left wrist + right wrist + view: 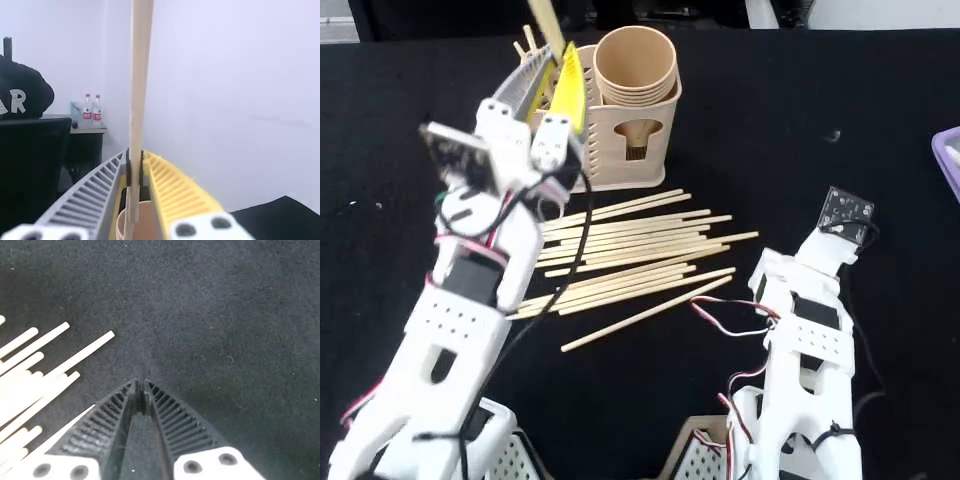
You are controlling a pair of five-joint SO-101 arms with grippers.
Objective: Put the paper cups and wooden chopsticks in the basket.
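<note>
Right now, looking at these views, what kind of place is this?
Probably an office or lab room used for robot tests: white robot arms stand at a black cloth-covered table, and behind, by a plain white wall, a light-topped desk holds two small clear bottles.

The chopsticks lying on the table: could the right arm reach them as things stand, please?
Probably yes: the right gripper, shut and empty, sits over bare black tabletop just beside the chopsticks, with nothing between them.

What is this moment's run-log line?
left claw shut on chopstick, upright over basket | right claw shut, empty, beside loose chopsticks | paper cups stacked in basket
</note>
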